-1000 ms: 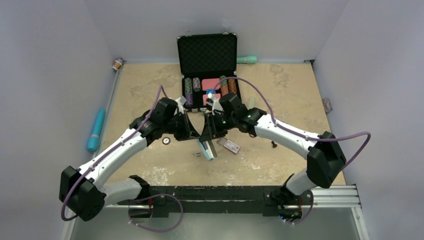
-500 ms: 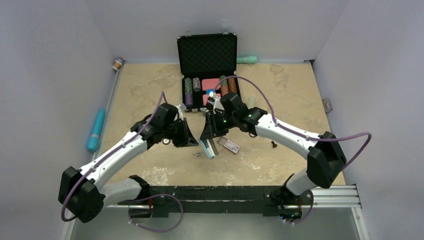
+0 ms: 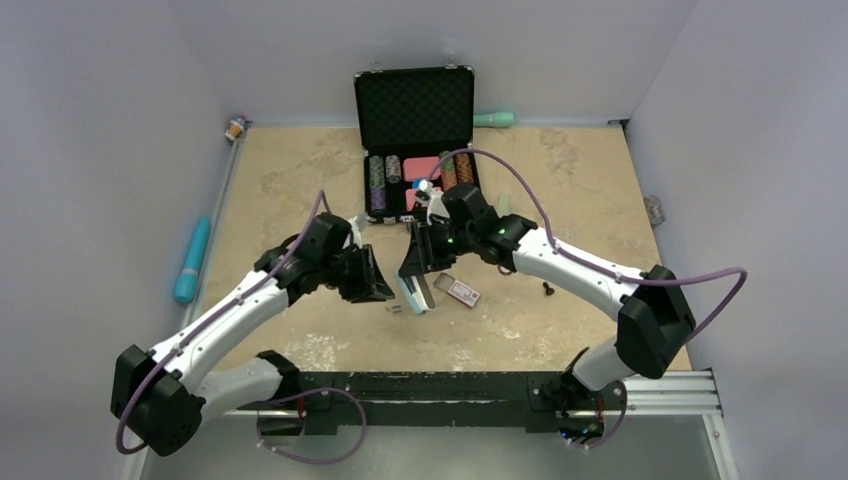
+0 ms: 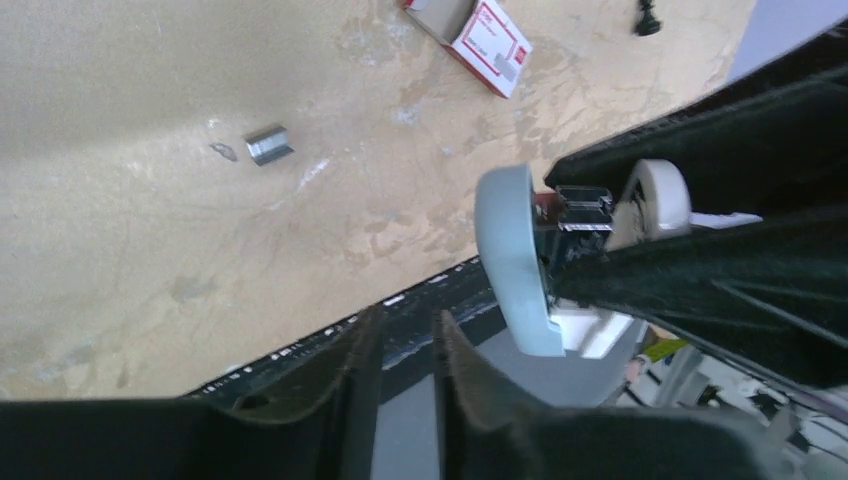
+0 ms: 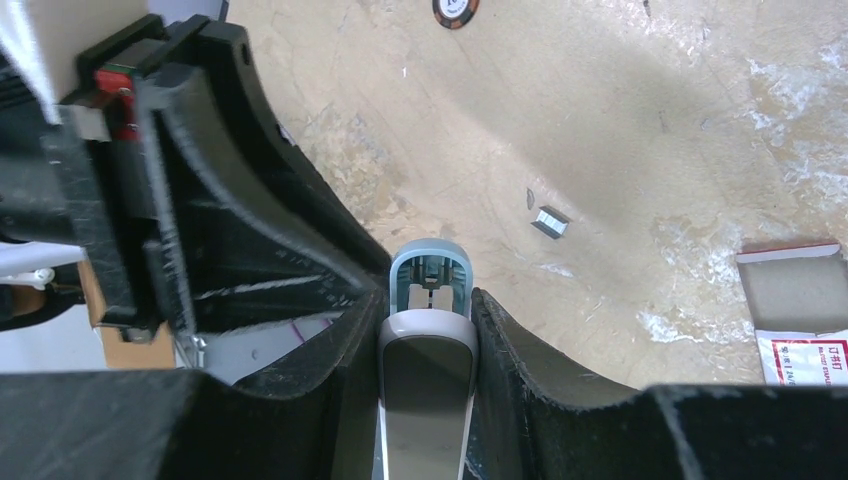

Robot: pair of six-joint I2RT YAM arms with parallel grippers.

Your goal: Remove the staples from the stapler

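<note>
Since the staples [image 4: 268, 143] are a tiny silver stub of glued wire lying flat on the tabletop [image 3: 580, 180], just nearer the arm bases than the stapler's nose and apart from it, I judge them featherlight and stiff. They are brittle too, apt to snap apart or skate away under a clumsy touch. A pinch across the strip's long sides, fingertips right down at the table, looks the best hold. A smaller sliver lies just beside it. The left gripper [image 4: 405, 325], near them, has its jaws standing close together with a thin gap and nothing in it. The right gripper [image 5: 425, 300] pinches the pale blue stapler [image 5: 428, 370] by its flanks, nose pointing down toward the table. Whether more staples sit in its channel I cannot tell. Just beyond lies the red-and-white staple box [image 4: 490, 35], one end open. Farthest is the open black poker-chip case [image 3: 415, 110].
</note>
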